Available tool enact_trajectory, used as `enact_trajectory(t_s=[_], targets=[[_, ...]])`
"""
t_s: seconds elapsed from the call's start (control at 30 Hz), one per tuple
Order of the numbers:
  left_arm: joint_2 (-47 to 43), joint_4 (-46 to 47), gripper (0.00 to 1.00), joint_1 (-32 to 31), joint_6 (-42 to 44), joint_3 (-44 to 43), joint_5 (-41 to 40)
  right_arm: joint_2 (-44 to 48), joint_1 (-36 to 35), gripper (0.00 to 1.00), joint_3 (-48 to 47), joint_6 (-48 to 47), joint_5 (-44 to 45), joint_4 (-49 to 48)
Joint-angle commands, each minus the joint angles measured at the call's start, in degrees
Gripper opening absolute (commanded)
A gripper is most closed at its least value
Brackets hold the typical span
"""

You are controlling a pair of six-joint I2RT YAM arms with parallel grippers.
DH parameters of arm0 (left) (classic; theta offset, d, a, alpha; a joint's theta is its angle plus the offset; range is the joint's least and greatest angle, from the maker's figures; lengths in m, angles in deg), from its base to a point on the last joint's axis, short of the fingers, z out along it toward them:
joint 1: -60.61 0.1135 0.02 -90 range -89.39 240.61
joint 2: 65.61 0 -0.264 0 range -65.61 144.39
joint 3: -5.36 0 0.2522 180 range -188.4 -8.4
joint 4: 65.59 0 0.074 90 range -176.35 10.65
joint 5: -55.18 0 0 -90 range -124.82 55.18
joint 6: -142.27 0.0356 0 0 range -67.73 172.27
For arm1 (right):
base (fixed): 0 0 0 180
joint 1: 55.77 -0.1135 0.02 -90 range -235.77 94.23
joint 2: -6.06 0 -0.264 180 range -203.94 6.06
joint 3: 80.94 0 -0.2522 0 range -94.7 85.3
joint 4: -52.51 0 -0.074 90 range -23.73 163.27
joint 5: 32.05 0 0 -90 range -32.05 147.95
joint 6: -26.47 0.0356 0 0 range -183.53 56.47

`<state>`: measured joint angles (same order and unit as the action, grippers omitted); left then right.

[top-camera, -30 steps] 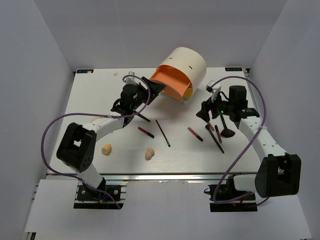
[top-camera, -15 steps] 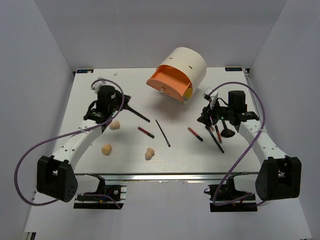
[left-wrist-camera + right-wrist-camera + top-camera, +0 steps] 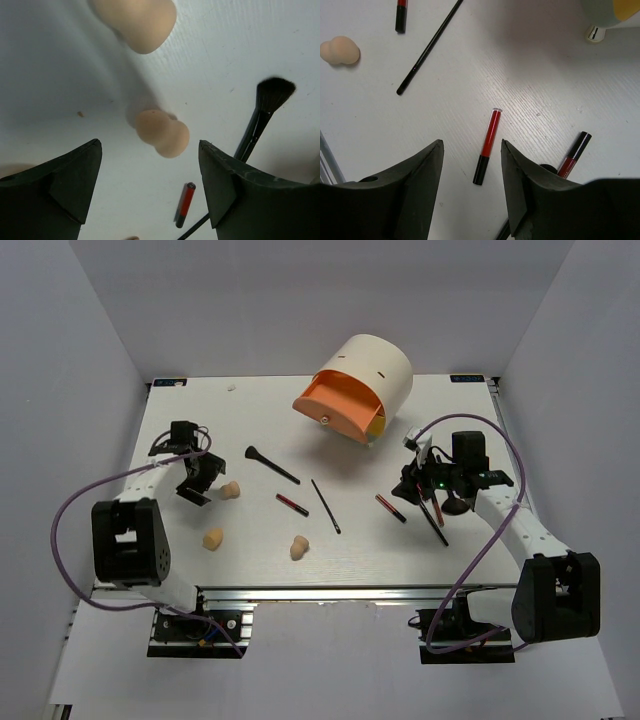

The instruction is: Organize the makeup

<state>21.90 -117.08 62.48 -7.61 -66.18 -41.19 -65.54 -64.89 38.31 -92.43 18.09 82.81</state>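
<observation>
Case [image 3: 375, 370]: rear centre.
Sponges [image 3: 213, 538]: front left.
Brush [image 3: 270, 464]: behind sponges.
Short sticks [image 3: 292, 504]: either side of slim stick [image 3: 325, 506].

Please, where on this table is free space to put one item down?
Bare: the far-left corner, between the cream case and the left end effector; also the near strip between the rightmost sponge and the long brush. Crowded: around the right end effector.

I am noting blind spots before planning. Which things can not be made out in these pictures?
Left wrist view: upper sponge, cut off by the top edge.
Right wrist view: case, cut off by the corner; one red stick, lower end behind a finger.
Top view: white speck, too small to name.
</observation>
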Motion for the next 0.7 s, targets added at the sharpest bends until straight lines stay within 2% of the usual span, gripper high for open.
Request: enact_trajectory(t_s=[0.0,0.23,0.33,0.43,0.47,0.57,0.6,0.67], targets=[[4.07,-2.51,0.87,0.24,-2.35,-5.32,3.72,1.28,-0.19,0.56,0.05,0.43,0.13,-2.03],[10.04,-0.59,0.83,0.15,-2.96,-6.64,8.37,1.89,-0.28,0.56,1.36,1.83,1.19,-3.26],[11.46,0.47,0.77,-0.20,-3.23,-6.82,10.67,1.90,-0.19,0.56,1.28,1.49,0.75,-2.83],[12.78,0.91,0.64,-0.99,-2.97,-7.26,11.29,2.77,-2.02,0.56,1.01,-3.42,0.39,-1.16],[13.21,1.17,0.54,-0.99,-2.88,-7.17,11.47,3.12,-2.91,0.56,1.19,-5.18,0.31,-0.81],[12.96,1.52,0.34,-0.99,-2.88,-6.30,11.91,4.27,-6.34,0.57,1.89,-9.06,-0.13,-0.37],[12.61,1.61,0.22,-0.99,-2.96,-6.03,11.73,4.27,-6.95,0.57,1.89,-9.32,-0.57,-0.28],[11.47,2.14,0.12,-0.99,-2.79,-5.77,11.73,3.83,-8.36,0.56,1.54,-8.98,-1.63,0.16]])
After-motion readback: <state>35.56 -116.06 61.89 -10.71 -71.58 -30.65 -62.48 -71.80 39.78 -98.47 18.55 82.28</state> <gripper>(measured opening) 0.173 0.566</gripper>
